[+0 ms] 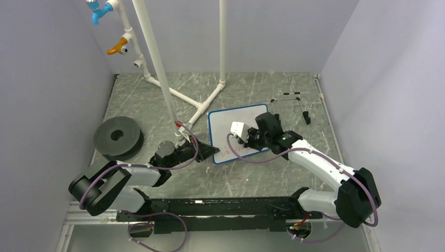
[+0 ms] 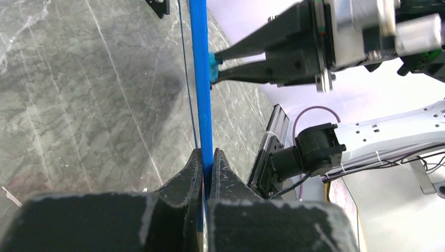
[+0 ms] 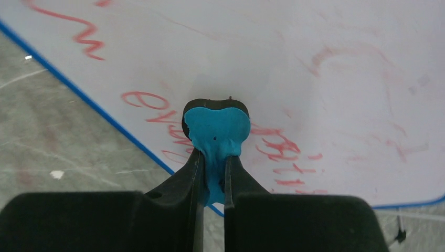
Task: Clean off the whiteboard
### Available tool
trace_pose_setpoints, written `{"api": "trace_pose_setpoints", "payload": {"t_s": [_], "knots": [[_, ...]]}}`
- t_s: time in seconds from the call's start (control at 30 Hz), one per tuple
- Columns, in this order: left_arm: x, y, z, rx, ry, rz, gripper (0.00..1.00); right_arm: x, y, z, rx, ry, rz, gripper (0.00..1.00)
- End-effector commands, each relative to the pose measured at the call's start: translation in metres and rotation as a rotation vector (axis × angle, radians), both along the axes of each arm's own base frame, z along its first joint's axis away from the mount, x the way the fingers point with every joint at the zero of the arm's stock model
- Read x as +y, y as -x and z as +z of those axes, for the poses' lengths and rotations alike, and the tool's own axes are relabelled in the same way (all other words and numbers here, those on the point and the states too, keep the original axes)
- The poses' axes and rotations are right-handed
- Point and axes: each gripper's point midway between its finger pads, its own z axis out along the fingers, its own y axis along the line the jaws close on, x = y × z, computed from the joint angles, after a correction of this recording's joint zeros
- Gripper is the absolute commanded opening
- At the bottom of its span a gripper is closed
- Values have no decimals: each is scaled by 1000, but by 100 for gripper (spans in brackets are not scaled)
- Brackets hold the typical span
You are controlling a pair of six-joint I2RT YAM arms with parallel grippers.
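The whiteboard (image 1: 231, 118) has a thin blue rim and is held tilted above the table, with red writing (image 3: 275, 147) along its near part. My left gripper (image 1: 210, 153) is shut on the board's rim at its near left corner; the left wrist view shows the blue rim (image 2: 201, 79) edge-on between the fingers, gripper (image 2: 207, 157). My right gripper (image 1: 246, 142) is shut on a small blue eraser (image 3: 216, 131) pressed against the board's face beside the red writing, gripper (image 3: 210, 170). The left wrist view also shows the eraser (image 2: 212, 65) touching the board.
A black foam ring (image 1: 118, 136) sits at the left. A white pipe frame (image 1: 173, 94) stands behind the board, its foot near my left gripper. A thin black wire easel stand (image 1: 294, 102) lies at the back right. Grey walls close in three sides.
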Motion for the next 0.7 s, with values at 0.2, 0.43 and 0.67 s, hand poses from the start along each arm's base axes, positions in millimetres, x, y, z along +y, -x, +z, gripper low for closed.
{"api": "trace_pose_setpoints", "payload": {"t_s": [0.2,0.43,0.67], "knots": [[-4,15,80,-260,196,-69,0,-18,-27,8,-53,-11,-128,0],[-4,14,79,-258,197,-70,0,14,27,-6,63,-10,137,0],[-6,15,78,-253,197,-82,0,5,-37,40,-72,-126,-149,0]]}}
